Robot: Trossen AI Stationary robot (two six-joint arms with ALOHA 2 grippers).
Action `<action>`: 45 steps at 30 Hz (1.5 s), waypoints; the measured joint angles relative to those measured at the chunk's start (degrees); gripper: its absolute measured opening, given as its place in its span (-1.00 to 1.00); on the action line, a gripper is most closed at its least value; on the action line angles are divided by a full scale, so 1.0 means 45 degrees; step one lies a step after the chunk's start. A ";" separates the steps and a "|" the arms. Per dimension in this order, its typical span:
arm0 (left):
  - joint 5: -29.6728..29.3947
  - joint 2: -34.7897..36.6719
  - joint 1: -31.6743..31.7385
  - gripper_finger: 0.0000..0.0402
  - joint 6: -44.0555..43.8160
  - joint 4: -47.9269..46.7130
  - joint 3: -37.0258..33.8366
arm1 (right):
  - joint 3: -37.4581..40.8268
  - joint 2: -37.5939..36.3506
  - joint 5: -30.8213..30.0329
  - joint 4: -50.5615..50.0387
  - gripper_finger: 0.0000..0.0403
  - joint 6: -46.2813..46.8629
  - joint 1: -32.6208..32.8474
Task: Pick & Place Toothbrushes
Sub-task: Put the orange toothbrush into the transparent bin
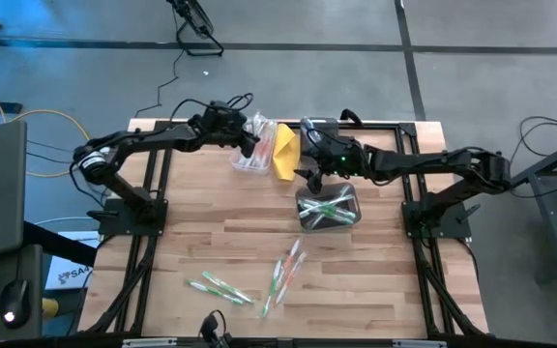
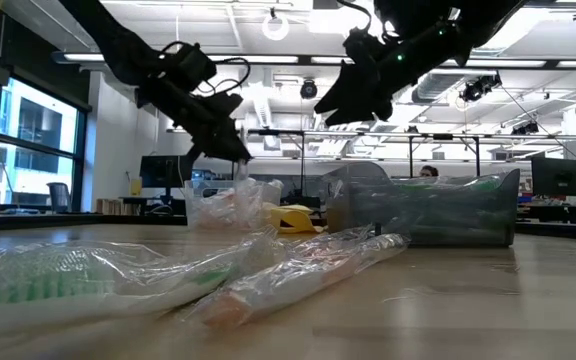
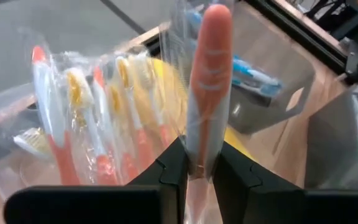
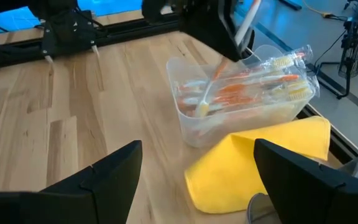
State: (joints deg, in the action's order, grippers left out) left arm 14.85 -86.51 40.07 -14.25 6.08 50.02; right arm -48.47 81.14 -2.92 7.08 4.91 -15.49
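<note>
My left gripper (image 1: pixel 250 146) hangs over a clear bin (image 1: pixel 249 159) of orange toothbrushes (image 3: pixel 98 124) at the table's far middle. It is shut on one wrapped orange toothbrush (image 3: pixel 207 87). The right wrist view shows that toothbrush (image 4: pixel 209 93) slanting down into the bin. My right gripper (image 1: pixel 310 180) stands open with nothing between its fingers (image 4: pixel 197 180), just above a bin of green toothbrushes (image 1: pixel 329 209). More wrapped toothbrushes (image 1: pixel 286 271) lie flat on the near table. My left gripper pinches the orange toothbrush's handle (image 3: pixel 199 155) between its two fingers. The toothbrush runs across the fingers and sticks out above and below them. The fingers slant down from the table's left side. The brush's lower end (image 4: pixel 202 109) is inside the bin; whether it touches the others I cannot tell.
A yellow folded cloth (image 1: pixel 286 150) lies between the two bins. A third bin (image 3: pixel 272 81) with blue toothbrushes stands beyond it. Loose green toothbrushes (image 1: pixel 218 287) lie at the near left. Bare wood lies on the table's left and right parts.
</note>
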 joint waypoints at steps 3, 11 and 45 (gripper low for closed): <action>-0.0065 -0.0192 0.0005 -0.66 -0.0235 -0.0066 0.0000 | 0.0000 0.0000 -0.0001 0.0002 0.50 0.0000 -0.0005; -0.0194 -0.0202 0.0005 -0.59 -0.0223 -0.0052 0.0000 | 0.0000 0.0000 -0.0024 -0.0003 0.50 0.0000 -0.0005; -0.0661 -0.0202 0.0005 -0.57 0.0872 0.0323 0.0000 | 0.0000 0.0000 -0.0024 -0.0003 0.50 -0.0010 0.0000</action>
State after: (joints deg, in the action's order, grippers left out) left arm 11.88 -87.42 40.10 -10.33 7.53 50.02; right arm -48.47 81.14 -3.03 7.07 4.86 -15.49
